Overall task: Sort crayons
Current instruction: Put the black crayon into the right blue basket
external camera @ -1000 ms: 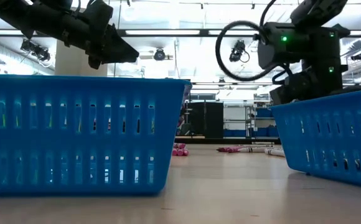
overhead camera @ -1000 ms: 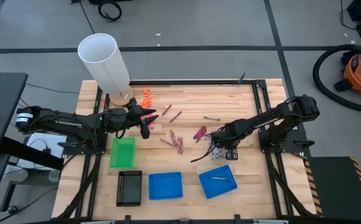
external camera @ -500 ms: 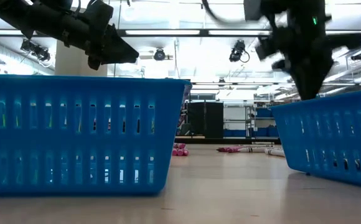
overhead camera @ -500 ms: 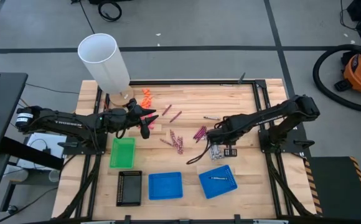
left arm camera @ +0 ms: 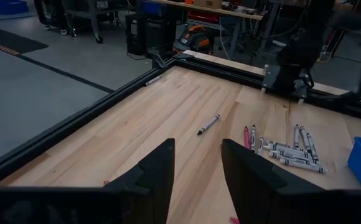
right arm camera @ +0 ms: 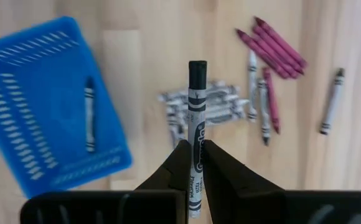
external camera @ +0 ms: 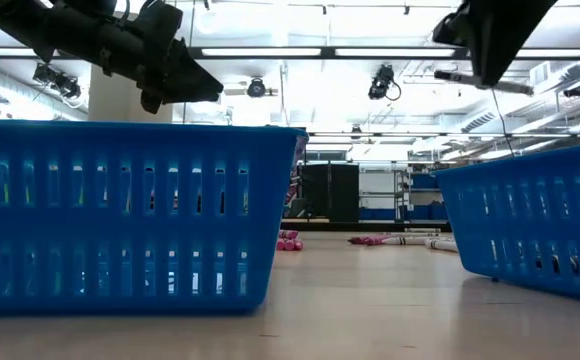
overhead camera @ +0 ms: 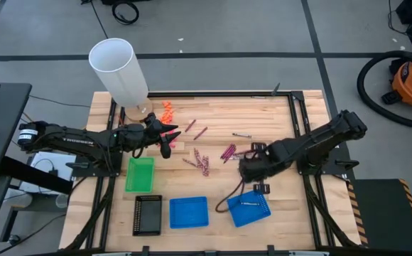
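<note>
Crayons lie across the middle of the table: a grey pile (right arm camera: 205, 109), magenta ones (overhead camera: 229, 151) and brownish-red ones (overhead camera: 202, 163). My right gripper (overhead camera: 245, 171) hangs high above the grey pile, pointing down, shut on one grey crayon (right arm camera: 196, 93). Just nearer the front edge stands a blue tray (overhead camera: 249, 208) with one grey crayon (right arm camera: 89, 122) lying flat in it. My left gripper (overhead camera: 166, 139) waits open at the table's left, above the wood, with nothing between its fingers (left arm camera: 162, 174). My right gripper pinches the grey crayon between its two fingers (right arm camera: 180, 165), on the crayon's back half (right arm camera: 197, 140). The fingers come from above, pointing down, and the crayon lies level across them, an end (right arm camera: 197, 65) sticking out on each side. The crayon is lifted clear of the table.
A white tube (overhead camera: 117, 67) stands at the far left, with orange crayons (overhead camera: 167, 110) beside it. A green tray (overhead camera: 140, 174), a black tray (overhead camera: 148, 213) and a second blue tray (overhead camera: 189, 212) sit along the near left. One grey crayon (overhead camera: 242, 134) lies alone farther back.
My right gripper has risen from the grey pile with the crayon in its fingers and has swung a little toward the near edge and the blue tray, tipping more steeply downward. The crayon has gone from the table to hanging clear.
</note>
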You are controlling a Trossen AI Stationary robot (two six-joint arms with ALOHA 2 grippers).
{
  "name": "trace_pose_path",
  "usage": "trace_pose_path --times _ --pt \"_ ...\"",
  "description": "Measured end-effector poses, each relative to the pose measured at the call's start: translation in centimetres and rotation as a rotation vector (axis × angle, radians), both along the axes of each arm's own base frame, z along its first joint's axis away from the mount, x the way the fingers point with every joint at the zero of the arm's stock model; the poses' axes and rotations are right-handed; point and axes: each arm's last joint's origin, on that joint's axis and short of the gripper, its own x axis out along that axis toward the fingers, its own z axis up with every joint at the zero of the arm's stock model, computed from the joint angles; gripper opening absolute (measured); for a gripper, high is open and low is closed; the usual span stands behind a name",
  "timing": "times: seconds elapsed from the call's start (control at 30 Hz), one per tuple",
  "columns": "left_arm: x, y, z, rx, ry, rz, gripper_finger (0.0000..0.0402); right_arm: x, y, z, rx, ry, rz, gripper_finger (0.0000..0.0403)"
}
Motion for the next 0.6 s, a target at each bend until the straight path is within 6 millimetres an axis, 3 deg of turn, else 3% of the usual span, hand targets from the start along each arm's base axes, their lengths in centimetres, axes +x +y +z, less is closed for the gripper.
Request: trace_pose_path --times 0.27,0.6 --pt "0.0 0.0 0.0 -0.006 -0.002 0.001 0.0142 -0.6 4.0 -1.2 0.093 -0.090 0.043 0.0036" --pt "0.0 0.0 0.0 -0.008 -0.002 0.002 0.0142 0.5 6.7 -7.8 0.205 -0.053 0.060 0.0037"
